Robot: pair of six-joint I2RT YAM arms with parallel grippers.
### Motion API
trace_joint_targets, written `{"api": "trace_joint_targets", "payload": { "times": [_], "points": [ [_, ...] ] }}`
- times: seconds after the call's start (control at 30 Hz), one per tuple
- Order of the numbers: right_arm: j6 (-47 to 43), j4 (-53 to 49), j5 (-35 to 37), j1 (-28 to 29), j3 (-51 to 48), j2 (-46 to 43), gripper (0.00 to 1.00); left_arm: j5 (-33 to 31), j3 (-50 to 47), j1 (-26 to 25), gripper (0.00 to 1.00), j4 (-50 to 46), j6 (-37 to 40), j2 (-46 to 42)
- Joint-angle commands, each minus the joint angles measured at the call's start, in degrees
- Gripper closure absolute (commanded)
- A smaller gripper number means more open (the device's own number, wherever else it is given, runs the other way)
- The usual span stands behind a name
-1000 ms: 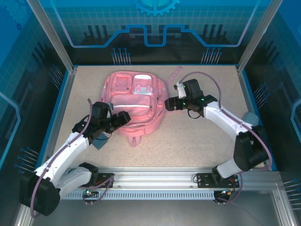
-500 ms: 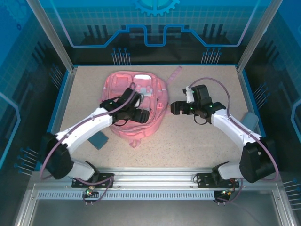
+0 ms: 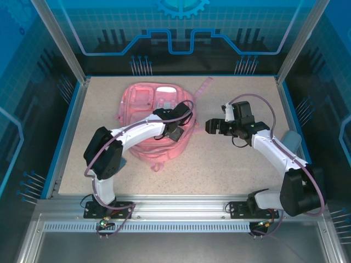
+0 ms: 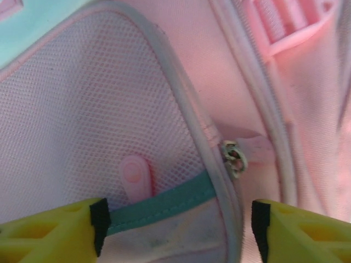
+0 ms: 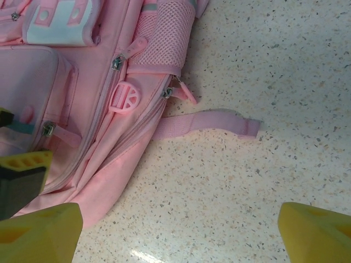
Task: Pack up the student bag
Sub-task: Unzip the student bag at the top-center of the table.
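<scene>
The student bag [image 3: 143, 107] is a big pink backpack lying flat at the back-middle of the table. My left gripper [image 3: 176, 130] hovers over its right side, open. In the left wrist view the yellow fingertips [image 4: 82, 227] straddle a pink mesh pocket [image 4: 93, 126] with teal trim [image 4: 164, 204]; a metal zip pull [image 4: 234, 159] and a pink tab [image 4: 135, 176] lie between them. My right gripper [image 3: 210, 126] stands open just right of the bag, over bare table [image 5: 219, 192]. The student bag [image 5: 82, 82] lies at the left of the right wrist view.
A loose pink strap [image 5: 205, 124] trails from the bag's side onto the speckled table. Another strap [image 3: 204, 86] sticks out at the bag's back right. Blue side walls [image 3: 74, 118] and a metal rail [image 3: 181, 205] along the front bound the table.
My left arm has swung from the bag's left edge across it to its right side. The right gripper has drawn back a little to the right, away from the bag.
</scene>
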Motion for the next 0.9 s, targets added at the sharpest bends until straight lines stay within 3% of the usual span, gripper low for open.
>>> {"api": "trace_joint_targets", "payload": {
  "times": [0.0,0.17,0.37,0.63,0.87],
  "points": [
    [1.06,-0.16,-1.91,-0.84,0.62,0.19,0.08,-3.98,1.28,-0.12,0.35,-3.24,0.11,1.24],
    [2.02,-0.26,-3.99,-0.56,2.02,1.06,0.08,-3.9,-0.19,-0.13,0.64,-2.86,0.12,-1.05],
    [-0.11,-1.1,-8.54,2.17,10.22,10.06,0.12,0.5,-7.42,-0.08,0.85,1.88,3.48,-13.3],
    [-1.24,0.58,-20.57,6.59,23.88,25.37,0.18,12.43,-20.12,-0.1,0.87,13.12,8.26,-28.36],
    [-1.57,0.53,-25.25,8.28,28.39,34.2,0.3,11.6,-23.43,0.01,0.87,15.56,7.34,-30.27]
  ]
}}
